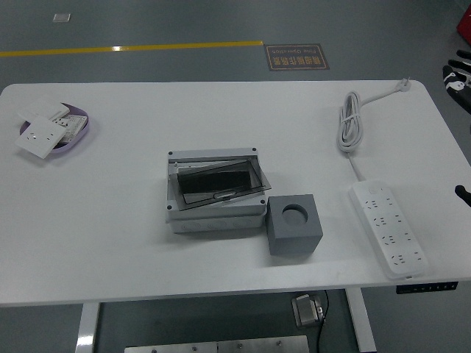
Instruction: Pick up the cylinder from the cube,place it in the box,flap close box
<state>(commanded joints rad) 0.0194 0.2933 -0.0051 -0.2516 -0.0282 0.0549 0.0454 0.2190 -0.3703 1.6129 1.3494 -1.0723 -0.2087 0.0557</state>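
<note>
Grey cube [294, 224] touches the box [215, 193] on the white surface [110, 206]; right hand [459, 78] (fingers' state unclear) pokes in at the edge.

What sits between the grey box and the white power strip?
In the head view, the grey cube with a round hole on top sits between the box and the power strip, close beside the box.

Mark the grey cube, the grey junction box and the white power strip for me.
Grey cube with round hole [294, 237], head view, front face.
Grey junction box [215, 220], head view, front wall.
White power strip [388, 229], head view, top face among the sockets.
</note>
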